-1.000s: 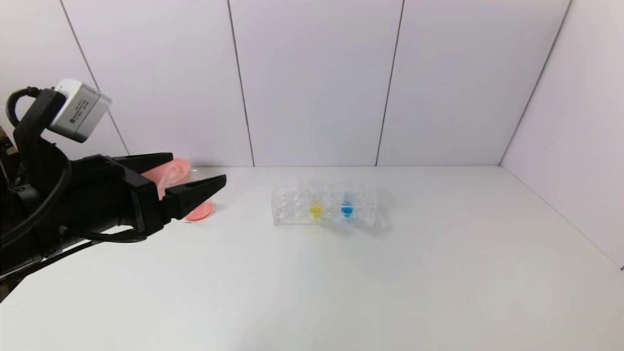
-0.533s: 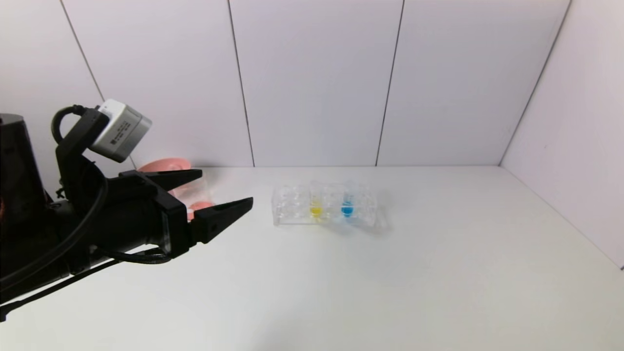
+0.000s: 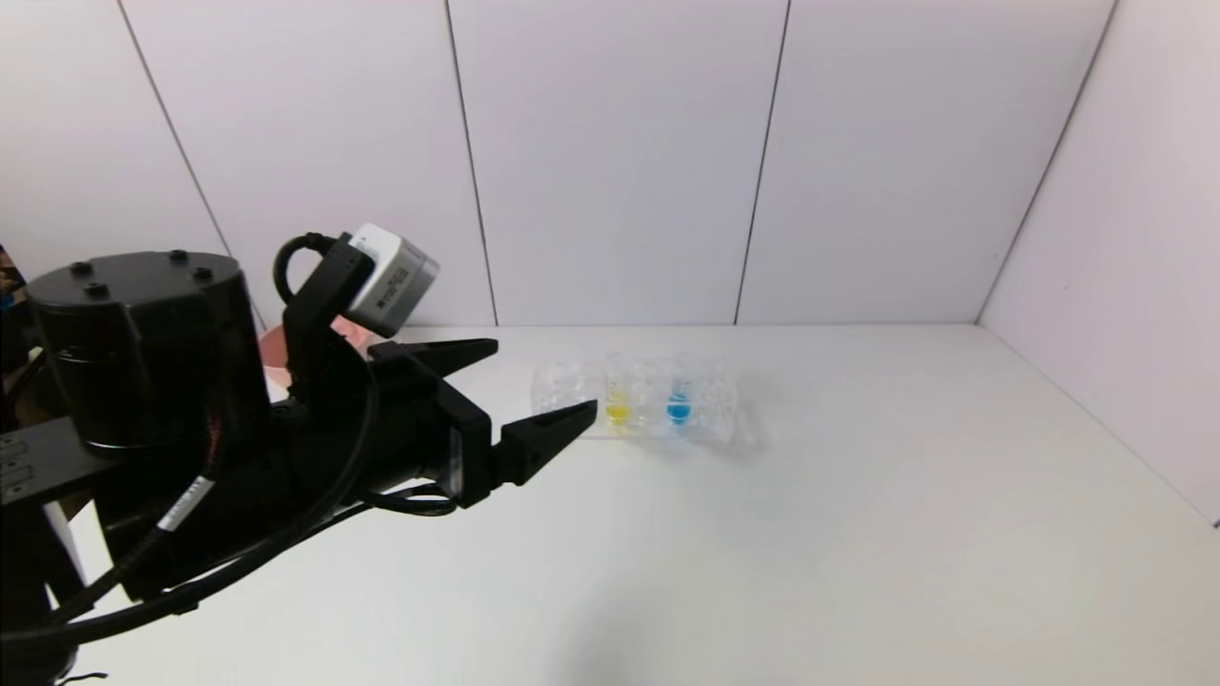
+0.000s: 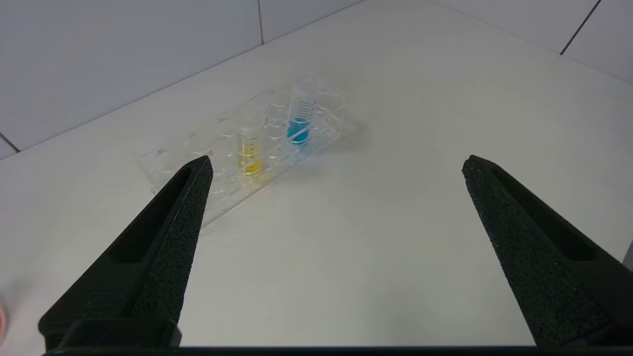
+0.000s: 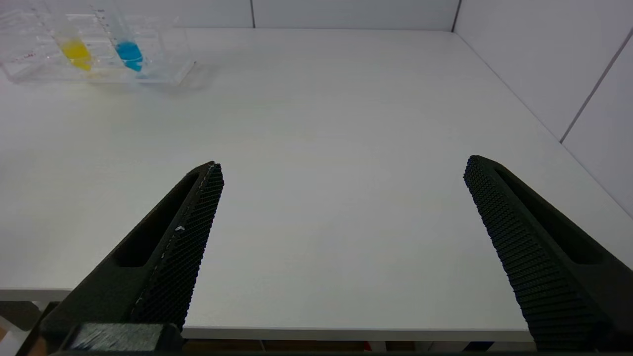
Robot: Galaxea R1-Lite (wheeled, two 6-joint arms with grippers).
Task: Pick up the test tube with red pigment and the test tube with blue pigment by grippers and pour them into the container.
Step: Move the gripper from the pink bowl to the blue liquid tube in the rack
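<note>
While the slim clear graduated tube of bright blue liquid (image 3: 679,400) stands upright in the clear plastic rack (image 3: 724,419) near the white desk's (image 3: 810,534) far edge, the black left hand (image 3: 543,388) hovers beside the rack, fingers spread wide, empty. Right hand (image 5: 341,168) gapes empty over the desk's near edge.

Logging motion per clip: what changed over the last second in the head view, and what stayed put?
The left tool swept from the table's left side toward the rack, its near tip now overlapping the rack's left end in the head view; it stayed open and empty. The blue tube and yellow tube stayed in the rack, unmoved. The pink bowl is now mostly hidden behind the arm.
</note>
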